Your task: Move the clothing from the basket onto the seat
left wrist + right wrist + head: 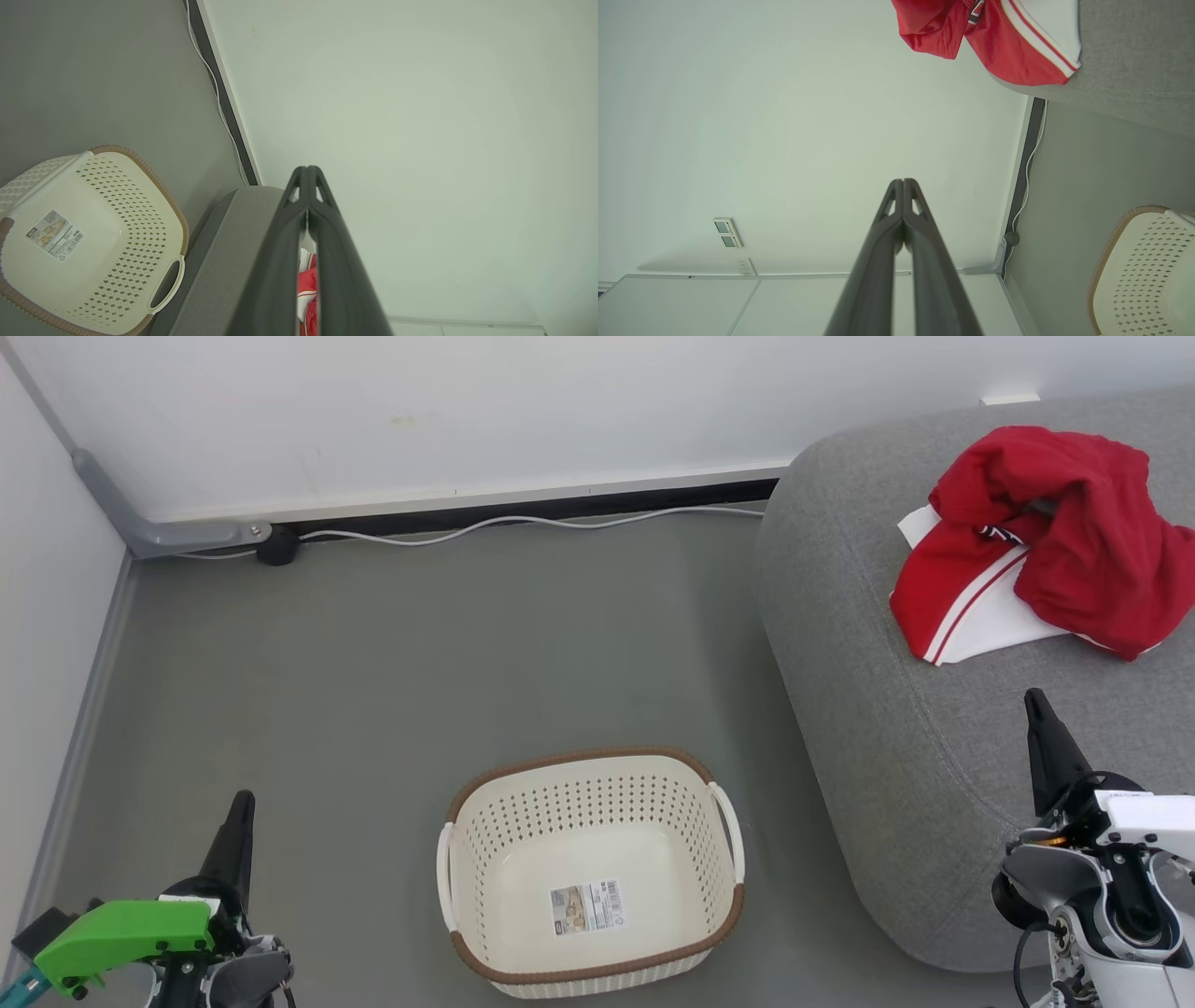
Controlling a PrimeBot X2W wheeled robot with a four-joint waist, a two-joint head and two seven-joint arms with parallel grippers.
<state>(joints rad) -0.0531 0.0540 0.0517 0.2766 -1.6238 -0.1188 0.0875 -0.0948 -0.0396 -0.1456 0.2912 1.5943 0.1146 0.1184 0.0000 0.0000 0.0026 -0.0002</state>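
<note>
Grey floor (pixel 373 663), basket (pixel 588 793) empty, clothing (pixel 1074 523) heaped on the seat (pixel 887 709). Soft floppy stuff, probably light; I'd pinch a bunched fold. Meanwhile left tool (pixel 245 800) and right tool (pixel 1033 697) closed, holding nothing.

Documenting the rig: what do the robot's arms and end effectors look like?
Both have long tapering dark fingers with triangular openings near the tips. The left end effector sits on bright green housing, the right end effector on white casing with a black cable.
</note>
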